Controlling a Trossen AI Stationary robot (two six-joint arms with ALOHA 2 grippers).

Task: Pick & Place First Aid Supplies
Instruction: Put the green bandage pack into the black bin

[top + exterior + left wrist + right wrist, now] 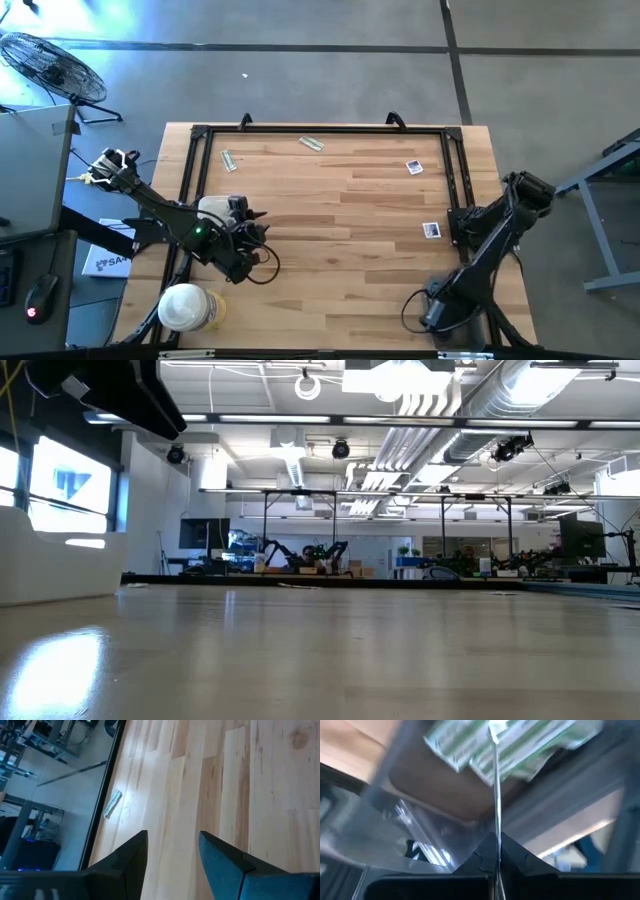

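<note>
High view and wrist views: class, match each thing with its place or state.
Things:
1. tub
2. left gripper
3. right gripper
4. square packets

Places or states:
A. fingers shut, at the table's right edge
B. lying flat on the right half of the table
C. white lid, at a table corner near the left arm
D. fingers open and empty, over bare wood

Pairs: 1-C, 2-D, 3-A, 4-B

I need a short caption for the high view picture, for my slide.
Left gripper open over the wooden table; two strips and two square packets lie scattered.
</note>
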